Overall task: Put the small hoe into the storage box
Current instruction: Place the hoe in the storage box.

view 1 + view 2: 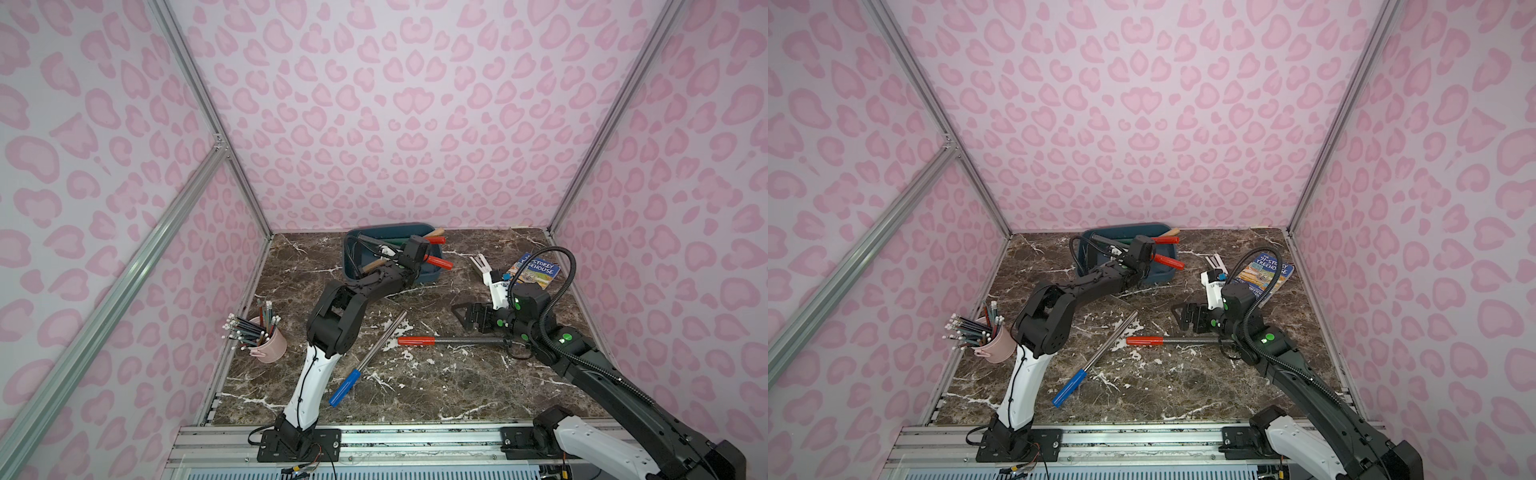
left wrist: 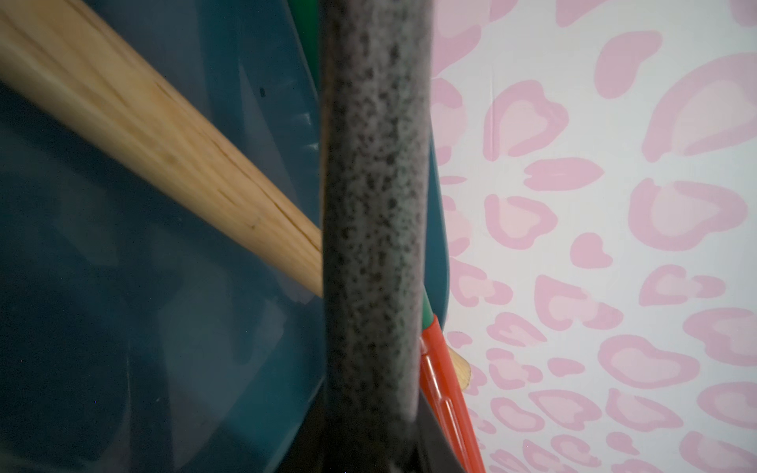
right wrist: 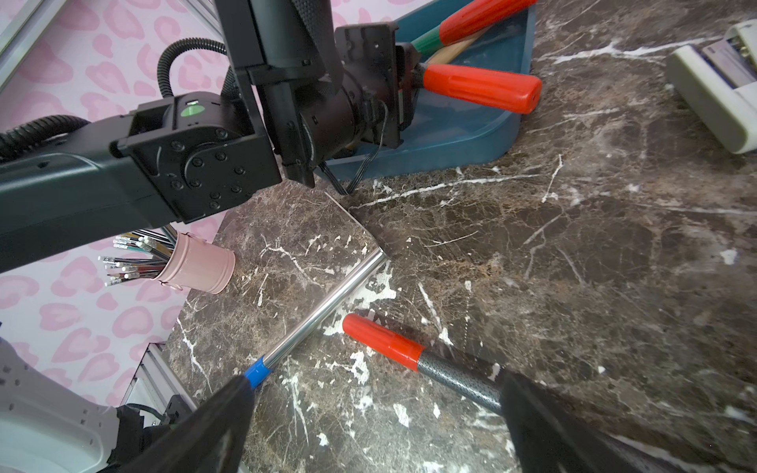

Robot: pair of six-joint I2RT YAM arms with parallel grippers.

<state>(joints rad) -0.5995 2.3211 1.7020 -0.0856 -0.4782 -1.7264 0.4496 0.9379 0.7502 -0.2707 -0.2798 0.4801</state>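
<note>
Left gripper [image 3: 409, 82]: I clamp the small hoe [image 2: 375, 204] over the storage box [image 1: 419, 277].
Handle [image 3: 483, 88]: overhangs box rim.
Right gripper [image 1: 459, 318]: mine gapes, well apart from box.

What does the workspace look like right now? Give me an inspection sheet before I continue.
Surface: brown marbled tabletop, white-veined.
Job's things: small hoe at the storage box, red handle overhanging its rim; other tools inside.
Clutter: red-handled tool, blue-handled chrome rod, pencil cup, book, white device.
Grippers: left gripper shut on the hoe's shaft; right gripper open, empty.
Cables: black conduit arcs over the right arm; thin lead hangs off the left wrist.
Surroundings: pink-print walls, aluminium frame.
</note>
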